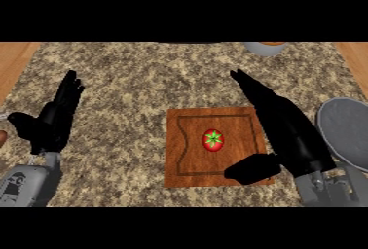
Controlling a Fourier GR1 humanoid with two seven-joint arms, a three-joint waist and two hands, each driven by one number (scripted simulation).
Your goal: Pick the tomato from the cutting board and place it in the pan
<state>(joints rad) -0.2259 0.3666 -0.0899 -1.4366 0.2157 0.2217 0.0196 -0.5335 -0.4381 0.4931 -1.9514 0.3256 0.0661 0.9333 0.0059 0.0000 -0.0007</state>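
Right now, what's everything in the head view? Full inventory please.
Speckled stone counter top: one, beige-brown, fills most of the view.
Square wooden cutting board: one, reddish brown, centre of the counter.
Round red tomato with green stem: one, red, on the board's middle.
Round grey pan: one, grey, right edge, partly cut off.
Round grey container: one, grey with orange inside, top edge, mostly cut off.
Left robot hand: one, black, open, fingers up, resting at left.
Right robot hand: one, black, open, over the board's right edge, apart from the tomato.
Grey forearms: two, grey, lower corners.
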